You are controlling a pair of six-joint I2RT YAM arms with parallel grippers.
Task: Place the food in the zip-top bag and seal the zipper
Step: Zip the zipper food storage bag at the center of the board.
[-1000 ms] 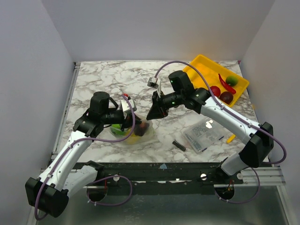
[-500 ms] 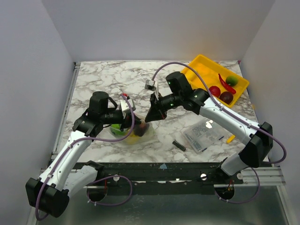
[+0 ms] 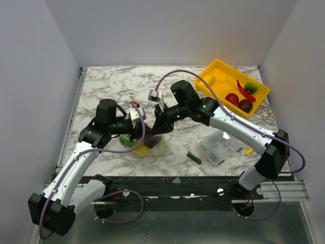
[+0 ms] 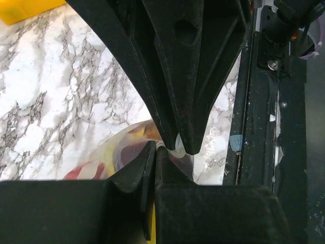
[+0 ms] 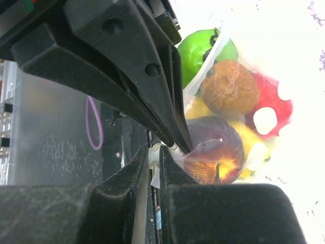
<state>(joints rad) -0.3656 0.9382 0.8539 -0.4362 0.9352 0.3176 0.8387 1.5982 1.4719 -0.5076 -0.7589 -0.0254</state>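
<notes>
A: Overhead view: zip-top bag (image 3: 155, 147) lies on the counter (image 3: 111, 86), near and left of centre, with both arms meeting over it. Grip detail is unreadable from there.

B: Wrist views settle it. Left fingers (image 4: 133, 173) are pressed together on the zipper (image 4: 170, 147). Right fingers (image 5: 127, 175) are likewise closed, pinching the same clear strip just beside them.

A: Contents?

B: Right wrist only: green ball (image 5: 198, 48), brown kiwi (image 5: 228, 89), red piece (image 5: 274, 109) and dark purple piece (image 5: 210, 155), all inside the bag.

A: Outside it?

B: Overhead shows a yellow tray (image 3: 216, 73), far right, holding a red chili (image 3: 245, 91), green fruit (image 3: 251, 87), red fruit (image 3: 232, 98) and dark fruit (image 3: 245, 105). The strip is possibly sealed, but it is too blurred to tell.
</notes>
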